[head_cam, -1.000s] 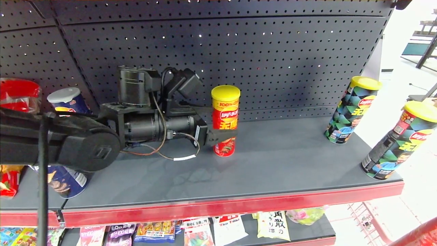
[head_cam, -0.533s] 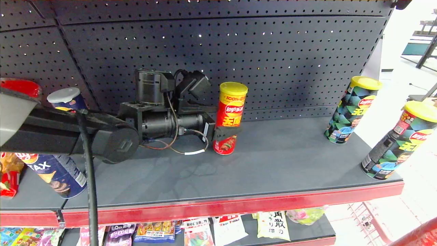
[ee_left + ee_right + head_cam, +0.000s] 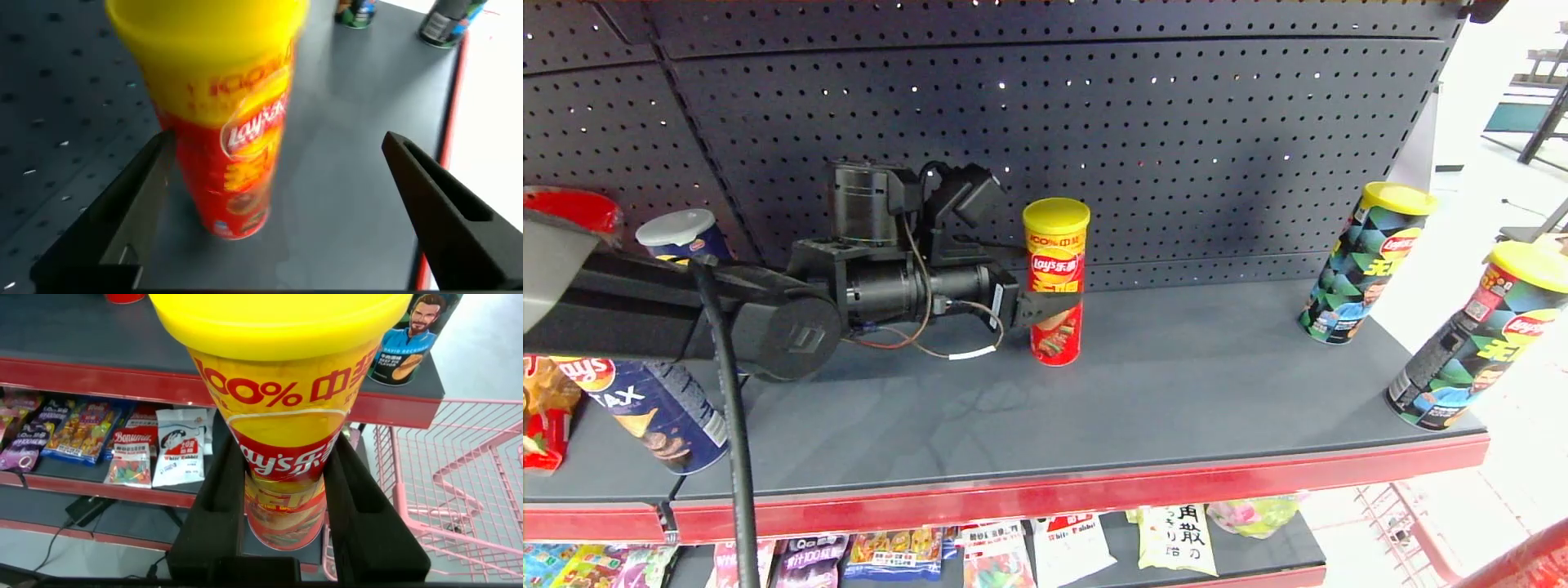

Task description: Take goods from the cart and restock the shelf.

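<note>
Red canister, yellow lid, upright near the back of the shelf; left gripper brackets its lower half.

Left wrist view: fingers spread wide, one nearly against the can. A skewed pull-out could topple it.

Right wrist view adds: right gripper clamped on a second canister, cart below.

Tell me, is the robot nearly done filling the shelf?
Partly. One red can stands on the shelf, the open left gripper around it. The right gripper holds a second can, not yet shelved. What's left in the cart is hidden.
</note>
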Tool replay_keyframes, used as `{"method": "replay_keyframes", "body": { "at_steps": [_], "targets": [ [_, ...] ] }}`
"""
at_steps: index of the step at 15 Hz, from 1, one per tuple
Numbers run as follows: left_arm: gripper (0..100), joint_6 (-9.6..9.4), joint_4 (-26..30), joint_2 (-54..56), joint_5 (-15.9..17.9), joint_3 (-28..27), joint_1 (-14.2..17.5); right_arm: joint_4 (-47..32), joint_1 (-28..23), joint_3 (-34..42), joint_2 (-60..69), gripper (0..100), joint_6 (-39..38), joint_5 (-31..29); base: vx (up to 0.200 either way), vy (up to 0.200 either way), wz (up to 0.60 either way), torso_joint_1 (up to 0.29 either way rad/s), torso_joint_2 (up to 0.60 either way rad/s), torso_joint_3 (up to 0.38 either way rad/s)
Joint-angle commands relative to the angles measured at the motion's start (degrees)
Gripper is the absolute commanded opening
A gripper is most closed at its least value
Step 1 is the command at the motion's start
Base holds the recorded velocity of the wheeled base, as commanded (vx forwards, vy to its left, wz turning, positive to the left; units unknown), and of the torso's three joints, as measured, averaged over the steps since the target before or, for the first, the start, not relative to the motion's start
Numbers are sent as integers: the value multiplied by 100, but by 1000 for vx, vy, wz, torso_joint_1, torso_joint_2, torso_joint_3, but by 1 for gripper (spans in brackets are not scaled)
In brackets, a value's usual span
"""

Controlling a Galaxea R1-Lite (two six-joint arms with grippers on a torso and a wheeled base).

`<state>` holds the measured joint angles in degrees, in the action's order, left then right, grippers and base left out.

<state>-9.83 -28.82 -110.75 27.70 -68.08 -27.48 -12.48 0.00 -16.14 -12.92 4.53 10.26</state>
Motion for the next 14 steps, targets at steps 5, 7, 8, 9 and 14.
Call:
{"method": "replay_keyframes", "body": {
  "at_steps": [5,7,8,9,14],
  "targets": [
    [100,-230,25,-25,509,-29,454,0,0,6,-35,0,4,2,0,0,0,0,0,0],
    [100,-230,17,-166,807,-117,480,0,0,-12,-44,0,4,2,0,0,0,0,0,0],
    [100,-230,8,-228,922,-179,507,-9,0,-21,-53,0,4,-7,0,0,0,0,0,0],
    [100,-230,8,-359,983,-311,524,-9,0,-21,-53,0,12,-7,0,0,0,0,0,0],
    [100,-230,8,-860,1159,-1031,586,-9,0,-47,-96,0,12,-16,0,0,0,0,0,0]
  ]
}}
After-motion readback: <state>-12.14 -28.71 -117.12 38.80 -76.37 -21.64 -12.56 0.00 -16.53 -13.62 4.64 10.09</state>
